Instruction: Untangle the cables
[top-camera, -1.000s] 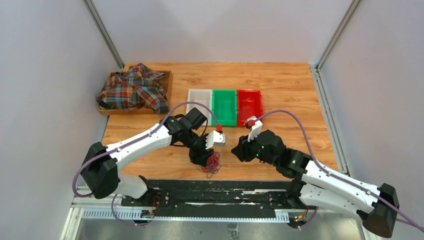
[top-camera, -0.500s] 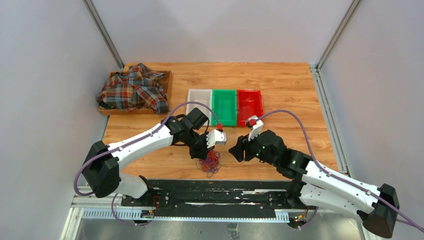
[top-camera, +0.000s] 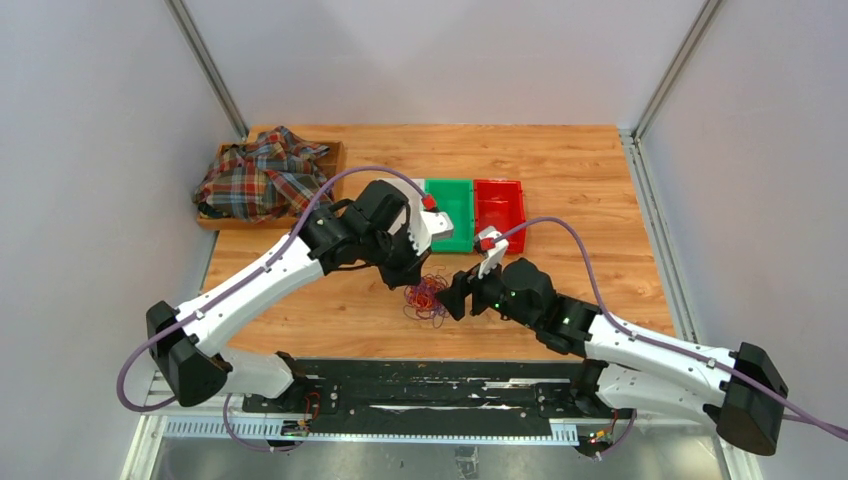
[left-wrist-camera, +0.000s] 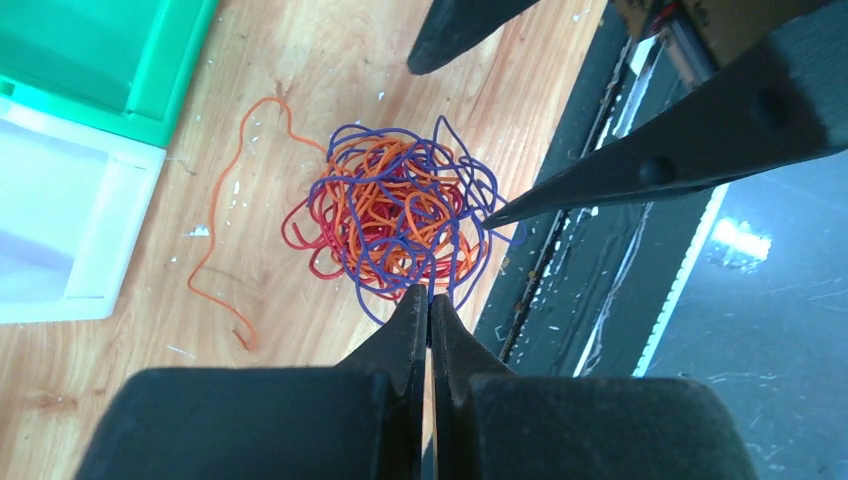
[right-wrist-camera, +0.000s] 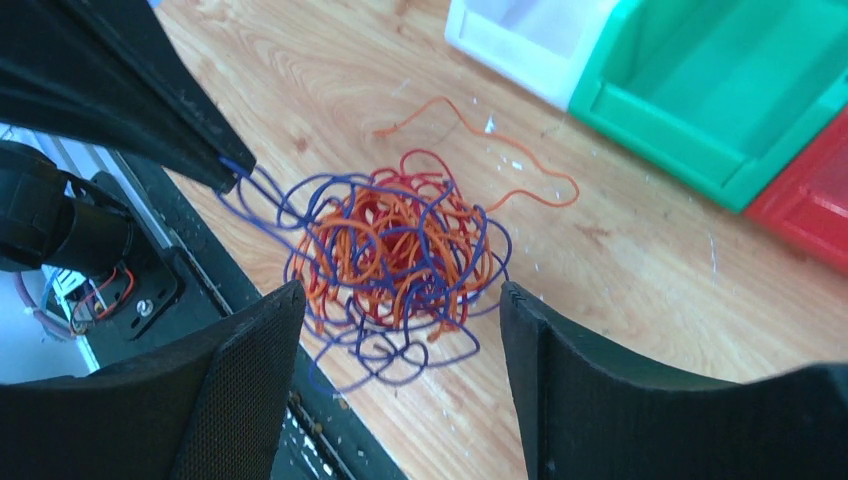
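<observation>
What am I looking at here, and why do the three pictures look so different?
Two robot arms are mounted on a metal frame at the front edge of a wooden table. One picture looks down from above; the other two come from a camera on each wrist, so the black wedges there are fingers. On the table lies a clump of thin purple, orange and red cables, near a white bin, a green bin and a red bin; a plaid shirt sits at the back left. The left gripper is shut and seems to pinch a purple strand. The right gripper is open over the clump, holding nothing.
</observation>
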